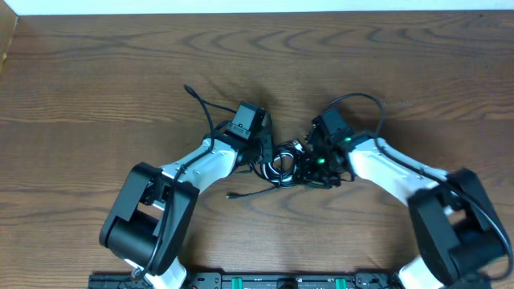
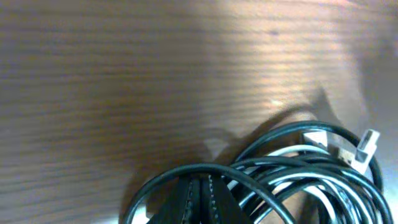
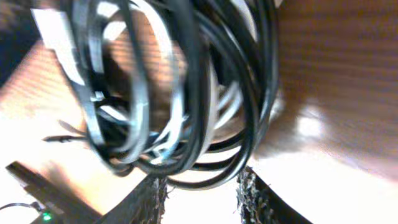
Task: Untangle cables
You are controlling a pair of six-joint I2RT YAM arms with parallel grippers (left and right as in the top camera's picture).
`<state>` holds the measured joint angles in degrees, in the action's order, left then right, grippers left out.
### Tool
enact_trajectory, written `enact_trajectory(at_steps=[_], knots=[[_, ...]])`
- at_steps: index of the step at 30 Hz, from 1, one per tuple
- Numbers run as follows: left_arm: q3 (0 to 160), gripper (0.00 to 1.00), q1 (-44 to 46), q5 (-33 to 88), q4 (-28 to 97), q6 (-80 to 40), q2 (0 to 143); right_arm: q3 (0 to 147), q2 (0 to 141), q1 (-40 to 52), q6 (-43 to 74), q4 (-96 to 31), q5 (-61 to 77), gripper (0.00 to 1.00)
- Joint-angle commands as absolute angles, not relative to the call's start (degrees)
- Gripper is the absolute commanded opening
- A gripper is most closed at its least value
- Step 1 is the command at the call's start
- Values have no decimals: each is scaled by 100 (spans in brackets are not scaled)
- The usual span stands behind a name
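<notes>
My two arms meet over the cables [image 1: 283, 164], which sit as one tight knot of loops at the middle of the table [image 1: 96, 80], a little toward my base, with one loose tail [image 1: 245, 194] trailing out on my left side. My left gripper [image 2: 202, 183] has its pads pressed together, and a black loop arches right across the tips. I judge that I am pinching that strand, though the contact itself is hard to make out. I take this hold as an anchor, pinning one side of the bundle low against the wood so that the rest can be drawn away from it. Beyond that loop the coils stack closely, the white cord [image 2: 292, 151] threading between black ones and a pale plug [image 2: 367, 147] poking out at the far edge. My right gripper [image 3: 202, 177] is partly open, its two fingers either side of the lowest hanging loops, which bunch just above the gap. It stands this way to take in a strand before closing. The cords overlap so thickly here that I cannot tell which one would come free first.
</notes>
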<state>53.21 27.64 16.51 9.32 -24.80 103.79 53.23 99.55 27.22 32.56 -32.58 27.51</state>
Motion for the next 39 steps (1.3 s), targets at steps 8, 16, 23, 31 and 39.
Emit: enact_trajectory(at_steps=[8,16,23,31,39], knots=[[5378,8,2842,2928,1142,-2294,10595,5354,8766,2974,2757,-3369,2386,34],[5376,8,2842,3024,1455,-2294,10597,5345,9083,3404,2775,-3417,1376,34],[5376,8,2842,2930,1601,-2294,10597,5363,8965,3225,2775,-3964,1498,38],[5374,8,2842,2888,1619,-2292,10597,5463,8490,2867,2397,-4834,2008,47],[5371,9,2842,2613,1619,-2296,10597,5487,8075,2788,2397,-4276,2003,73]])
